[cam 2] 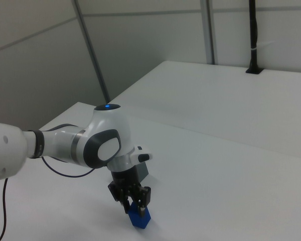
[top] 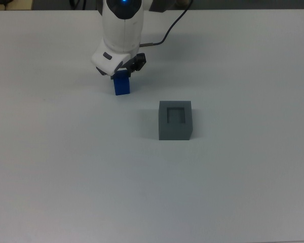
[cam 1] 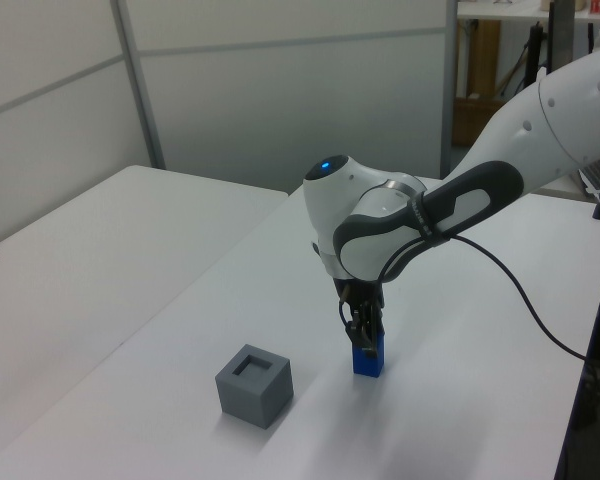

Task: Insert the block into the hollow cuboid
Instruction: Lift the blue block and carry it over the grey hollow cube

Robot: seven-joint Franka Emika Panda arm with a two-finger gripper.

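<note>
The end effector point(top: 120, 74) sits over the block point(top: 122, 86) on the bench point(top: 233, 192); the hollow cuboid point(top: 175, 120) stands apart toward the top view's lower right.

We are looking straight down in the top view, arm entering at 12 o'clock; the left and right views are facing it obliquely from opposite sides, all sharing the table point(top: 233, 192).

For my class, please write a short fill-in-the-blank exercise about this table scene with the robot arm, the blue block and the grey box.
1. The end effector is down around the ____ block.
2. The recess in the top of the hollow cuboid is ____.
3. The block stands on the ____, apart from the hollow cuboid.
4. In the top view, the hollow cuboid lies to the block's lower ____.

Missing words: blue; empty; table; right
</note>
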